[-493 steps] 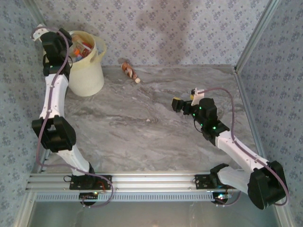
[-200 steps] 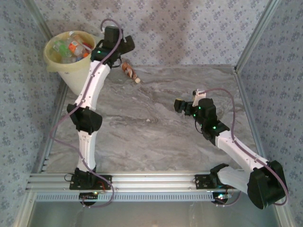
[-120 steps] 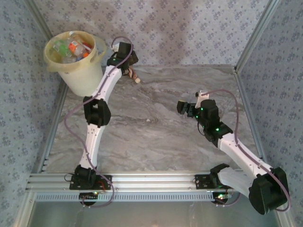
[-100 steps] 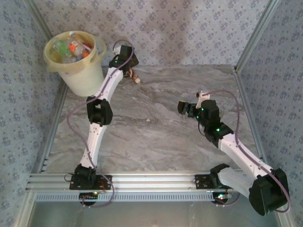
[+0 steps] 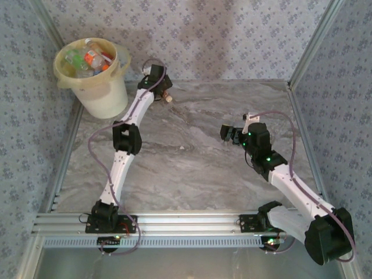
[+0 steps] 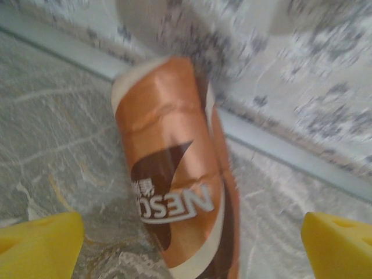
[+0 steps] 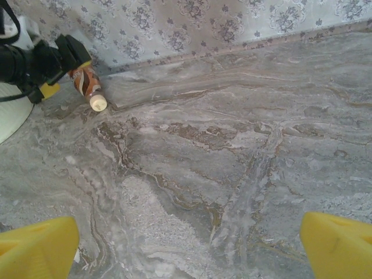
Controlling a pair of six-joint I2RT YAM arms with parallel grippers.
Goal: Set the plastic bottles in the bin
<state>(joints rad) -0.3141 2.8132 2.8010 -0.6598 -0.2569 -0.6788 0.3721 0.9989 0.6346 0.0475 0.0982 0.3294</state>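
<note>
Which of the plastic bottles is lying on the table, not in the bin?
The brown-labelled bottle with the cream cap, by the back wall; the other bottles sit inside the bin.

You can read one word here. Look at the bottle (image 6: pixel 174 174) in the left wrist view. Its brown label (image 6: pixel 165 133) has big white letters on it: "NESC". The word is upside down to you. The rest of it bends away round the side, so you cannot see how it ends. Some tiny white marks sit beside it, too blurry to read. In the top view, the bottles (image 5: pixel 87 57) inside the bin (image 5: pixel 104 96) have bright labels, but they are too small to read.
</note>
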